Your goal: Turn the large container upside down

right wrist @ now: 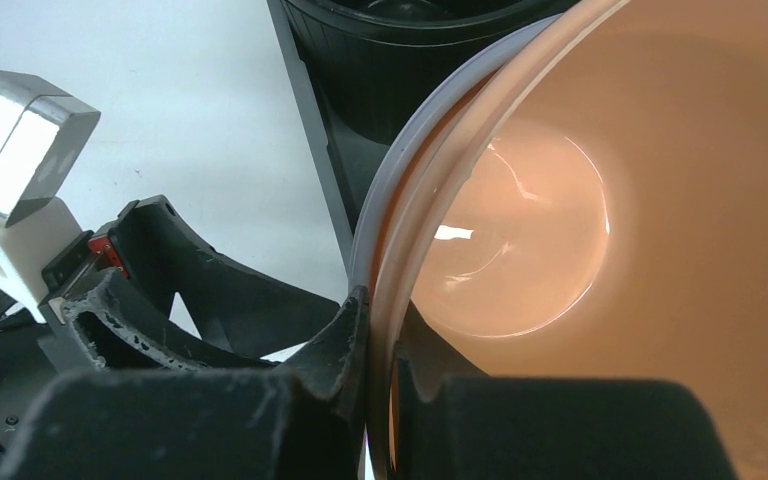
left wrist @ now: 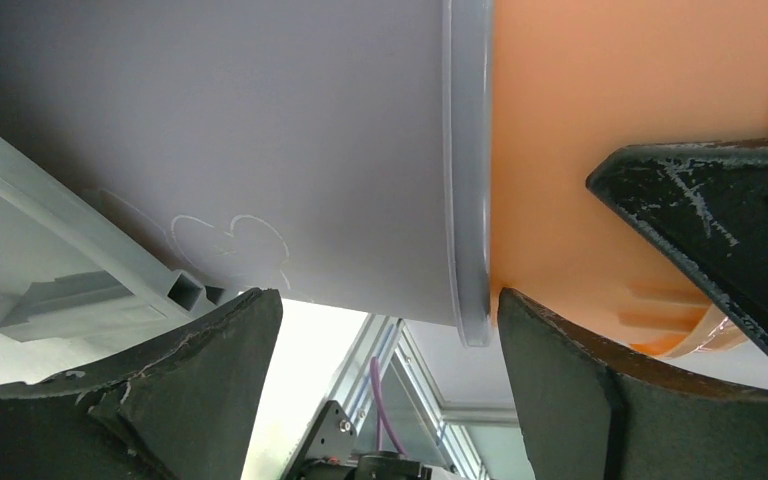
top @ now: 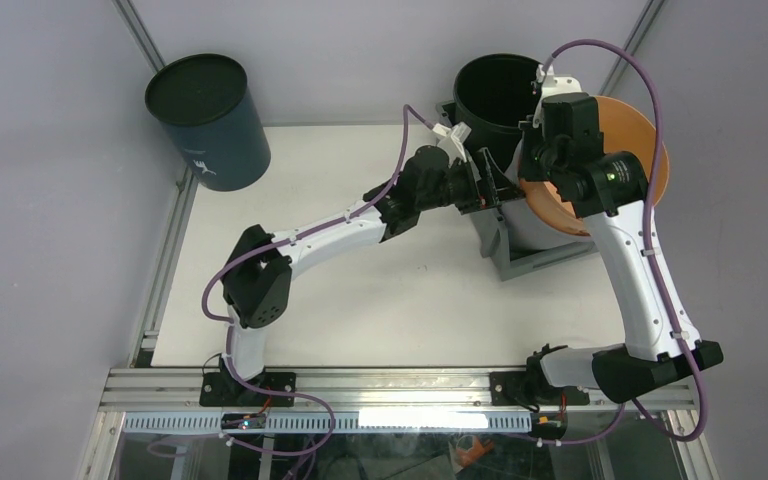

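The large container (top: 542, 262) is a grey rectangular bin at the table's back right, mostly hidden under buckets; its ribbed grey rim shows in the left wrist view (left wrist: 80, 285). A round orange bucket (top: 628, 140) is nested in a pale grey bucket (top: 522, 222), tilted on its side over the bin. My right gripper (top: 542, 165) is shut on the orange bucket's rim. My left gripper (top: 482, 188) is open, its jaws (left wrist: 385, 312) standing just under the pale grey bucket's wall (left wrist: 260, 150) and rim, close to it.
A black bucket (top: 498, 92) stands at the bin's far end, also seen in the right wrist view (right wrist: 410, 50). A dark blue bucket (top: 208, 120) stands at the back left corner. Aluminium rails (top: 165, 250) frame the white table (top: 400, 300).
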`<state>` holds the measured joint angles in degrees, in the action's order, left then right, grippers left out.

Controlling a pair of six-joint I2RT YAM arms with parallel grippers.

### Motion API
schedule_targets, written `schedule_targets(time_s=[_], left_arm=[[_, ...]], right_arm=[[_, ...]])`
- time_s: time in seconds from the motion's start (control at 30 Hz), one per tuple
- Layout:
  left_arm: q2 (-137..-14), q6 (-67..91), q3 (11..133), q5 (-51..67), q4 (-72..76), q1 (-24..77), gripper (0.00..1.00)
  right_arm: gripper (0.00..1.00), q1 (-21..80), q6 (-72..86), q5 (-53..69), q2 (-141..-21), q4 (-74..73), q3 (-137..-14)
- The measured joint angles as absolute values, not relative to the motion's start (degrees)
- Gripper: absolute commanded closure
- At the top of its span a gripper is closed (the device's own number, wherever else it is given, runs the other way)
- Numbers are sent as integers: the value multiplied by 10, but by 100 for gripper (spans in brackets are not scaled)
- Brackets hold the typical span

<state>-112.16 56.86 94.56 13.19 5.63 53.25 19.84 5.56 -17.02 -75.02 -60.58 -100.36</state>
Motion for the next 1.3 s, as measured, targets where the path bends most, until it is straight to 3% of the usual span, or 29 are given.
schedule_targets(time_s=[0.3, 0.57, 0.77, 1.3], left_arm=[[-1123, 575, 954, 121, 46, 533, 36], [-1123, 599, 969, 126, 50, 537, 82], [-1124, 621, 977, 131, 57, 541, 100], [-1143, 655, 1017, 152, 50, 541, 100]], right_arm=[[100, 198, 55, -159, -743, -601, -992], [100, 196, 55, -146, -748, -638, -1019], [100, 193, 58, -141, -757, -666, -1047], [100, 189, 64, -146, -757, -685, -1081]])
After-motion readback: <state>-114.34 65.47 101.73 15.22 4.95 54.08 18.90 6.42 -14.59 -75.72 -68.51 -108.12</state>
